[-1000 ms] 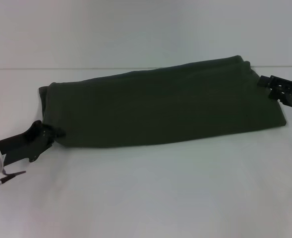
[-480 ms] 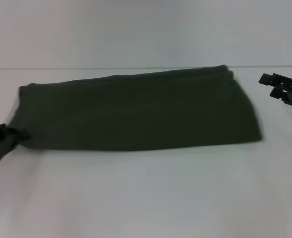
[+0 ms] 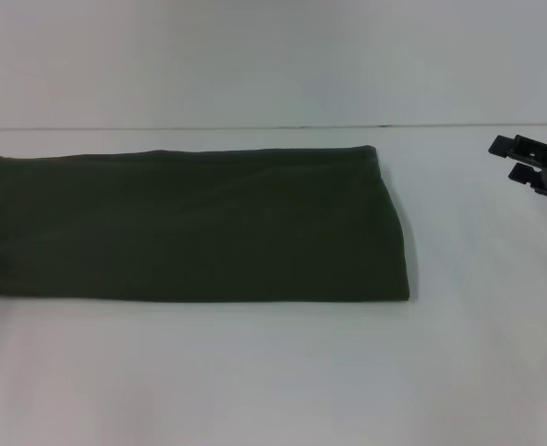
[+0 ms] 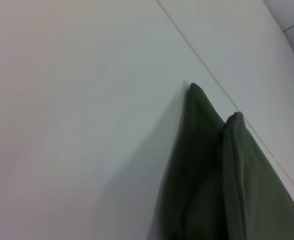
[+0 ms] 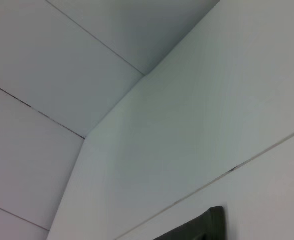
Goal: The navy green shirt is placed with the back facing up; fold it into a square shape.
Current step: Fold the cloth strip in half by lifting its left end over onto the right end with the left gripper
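The navy green shirt (image 3: 189,223) lies flat on the white table as a long folded band with its plain side up, and its left end runs past the left edge of the head view. My right gripper (image 3: 508,158) hovers open at the far right, well apart from the shirt's right end, with nothing between its fingers. My left gripper is out of the head view. The left wrist view shows a bunched end of the shirt (image 4: 221,180) close up, with no fingers visible. A dark corner of the shirt (image 5: 206,227) shows in the right wrist view.
The white table (image 3: 273,372) spreads in front of the shirt and to its right. A white wall (image 3: 273,56) rises behind the table's far edge.
The shirt has slid left across the table and settled flatter. The left gripper, at its left corner before, has gone out of view. The right gripper stays at the right.
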### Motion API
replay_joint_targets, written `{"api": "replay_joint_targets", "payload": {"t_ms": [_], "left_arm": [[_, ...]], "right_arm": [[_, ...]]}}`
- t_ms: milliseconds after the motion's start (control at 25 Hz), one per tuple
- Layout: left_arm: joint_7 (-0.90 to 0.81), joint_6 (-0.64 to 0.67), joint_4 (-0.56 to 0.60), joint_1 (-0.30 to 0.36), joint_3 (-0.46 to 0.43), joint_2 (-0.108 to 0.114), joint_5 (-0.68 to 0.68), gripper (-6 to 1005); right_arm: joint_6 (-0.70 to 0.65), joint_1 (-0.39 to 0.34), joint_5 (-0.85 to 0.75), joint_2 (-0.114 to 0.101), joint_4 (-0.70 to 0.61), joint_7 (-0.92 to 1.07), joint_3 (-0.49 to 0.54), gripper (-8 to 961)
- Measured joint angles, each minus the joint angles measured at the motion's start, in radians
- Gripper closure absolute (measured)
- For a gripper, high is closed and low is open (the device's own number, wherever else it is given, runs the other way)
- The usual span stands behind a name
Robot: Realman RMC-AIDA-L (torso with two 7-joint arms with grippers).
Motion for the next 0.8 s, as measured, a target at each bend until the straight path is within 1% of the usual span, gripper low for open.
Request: {"api": "replay_joint_targets", "payload": {"t_ms": [120, 280, 320, 440, 520, 600, 720, 800], "left_arm": [[0.001, 0.01, 0.017, -0.007, 0.0, -0.008, -0.003, 971], [-0.004, 0.069, 0.059, -0.029, -0.002, -0.03, -0.013, 971], [-0.006, 0.082, 0.064, -0.033, -0.003, -0.033, -0.018, 971], [-0.01, 0.158, 0.087, -0.059, -0.006, -0.038, -0.062, 971], [-0.011, 0.226, 0.109, -0.087, -0.004, -0.039, -0.096, 971], [-0.011, 0.282, 0.129, -0.12, -0.001, -0.044, -0.109, 971], [-0.012, 0.355, 0.168, -0.185, 0.009, -0.067, -0.111, 972], [-0.012, 0.386, 0.202, -0.229, 0.037, -0.093, -0.111, 972]], "right_arm": [[0.004, 0.002, 0.0, 0.0, 0.003, 0.0, 0.0, 193], [0.004, 0.002, 0.0, 0.0, 0.004, -0.002, 0.0, 192], [0.004, 0.002, 0.0, 0.0, 0.004, -0.004, 0.0, 192], [0.003, 0.002, -0.001, 0.0, 0.004, -0.008, -0.002, 192], [0.003, 0.002, -0.002, 0.0, 0.004, -0.009, -0.006, 192], [0.003, 0.002, -0.002, 0.0, 0.004, -0.009, -0.007, 192], [0.004, 0.002, -0.002, 0.001, 0.004, -0.009, -0.008, 192], [0.004, 0.002, -0.001, 0.001, 0.004, -0.009, -0.008, 192]]}}
